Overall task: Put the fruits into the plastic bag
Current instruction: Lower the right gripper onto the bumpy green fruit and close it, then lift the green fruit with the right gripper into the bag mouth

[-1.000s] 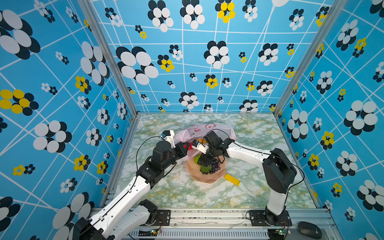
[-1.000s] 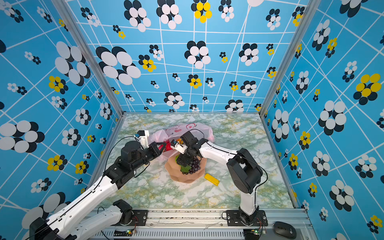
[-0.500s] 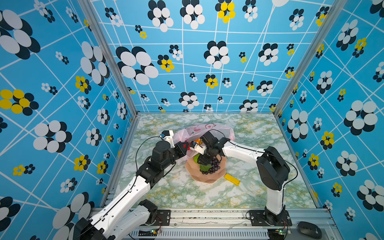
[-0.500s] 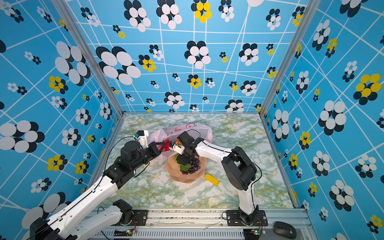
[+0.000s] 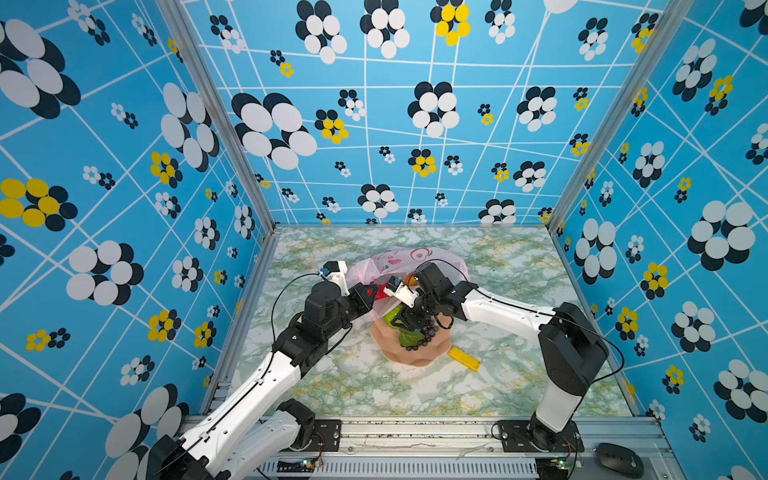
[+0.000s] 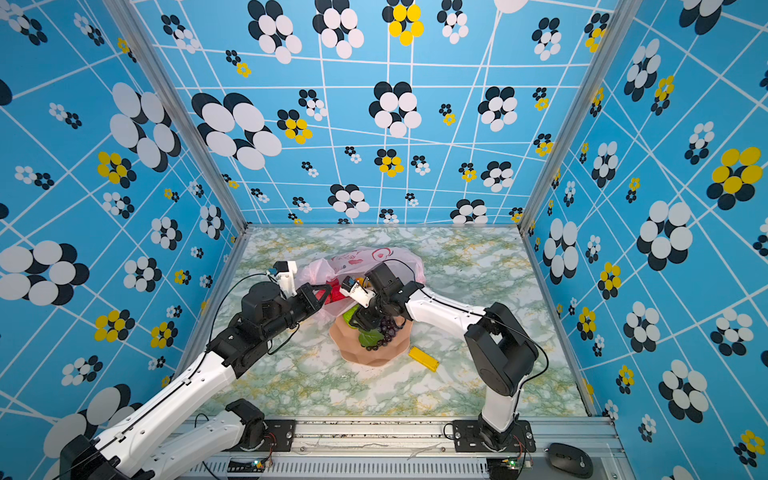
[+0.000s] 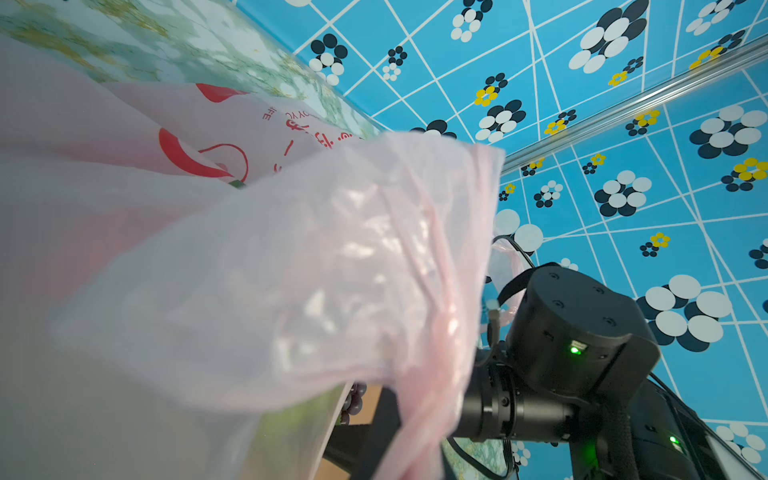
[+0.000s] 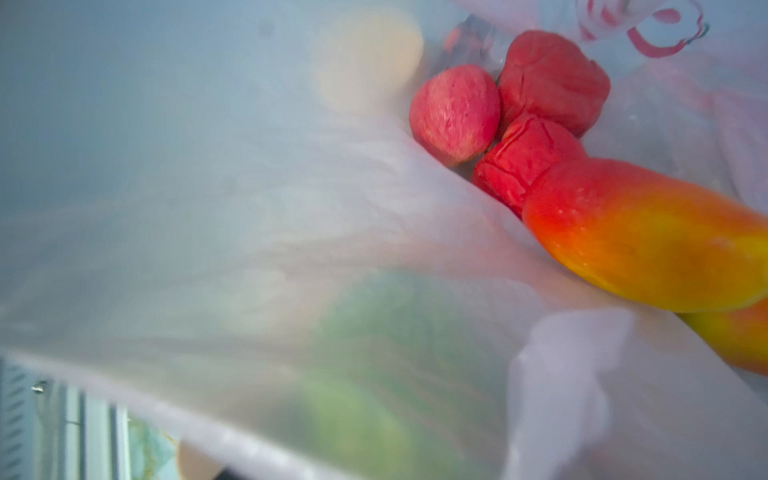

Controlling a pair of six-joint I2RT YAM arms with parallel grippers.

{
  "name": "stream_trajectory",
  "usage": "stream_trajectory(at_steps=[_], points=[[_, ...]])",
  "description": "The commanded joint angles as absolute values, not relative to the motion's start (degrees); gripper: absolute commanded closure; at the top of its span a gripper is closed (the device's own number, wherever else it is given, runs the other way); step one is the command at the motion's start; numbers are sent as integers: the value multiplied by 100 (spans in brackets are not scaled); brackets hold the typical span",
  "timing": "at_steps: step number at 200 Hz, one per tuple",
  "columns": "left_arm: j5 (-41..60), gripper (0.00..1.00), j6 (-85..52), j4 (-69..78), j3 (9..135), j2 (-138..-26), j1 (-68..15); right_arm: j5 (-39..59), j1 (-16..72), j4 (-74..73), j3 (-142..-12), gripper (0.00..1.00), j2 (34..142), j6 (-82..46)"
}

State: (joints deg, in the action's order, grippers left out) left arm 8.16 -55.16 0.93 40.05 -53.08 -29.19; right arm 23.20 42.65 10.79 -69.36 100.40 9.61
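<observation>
Pink plastic bag (image 5: 409, 259) is lying mid-tabletop toward the rear edge, just behind the salmon plate (image 5: 432, 353). I am seeing the left gripper (image 5: 371, 296) clenching the bag's rim. I am finding the right gripper (image 5: 400, 322) hanging over the plate by a green fruit (image 5: 390, 316) and grapes (image 5: 428, 332); cannot tell whether it is grasping. An apple (image 8: 455, 114) and mango (image 8: 648, 245) are sitting inside the bag.
</observation>
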Motion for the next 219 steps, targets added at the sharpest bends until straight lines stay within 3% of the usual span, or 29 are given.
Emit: stream_trajectory(at_steps=[1,113,161,219], points=[[941,100,-5659,347,3894,-5360,-2881,3224,4060,-20,-6583,39,9721,-8],[968,100,-5668,243,3932,-5293,-2918,4247,3376,-2989,-4391,37,7774,-2985],[994,100,-5634,185,3861,-5173,-2933,3986,3366,-2067,-4617,35,6990,-3092],[994,100,-5694,196,3763,-5071,-2968,3887,3366,-1179,-5657,38,7747,-2958]])
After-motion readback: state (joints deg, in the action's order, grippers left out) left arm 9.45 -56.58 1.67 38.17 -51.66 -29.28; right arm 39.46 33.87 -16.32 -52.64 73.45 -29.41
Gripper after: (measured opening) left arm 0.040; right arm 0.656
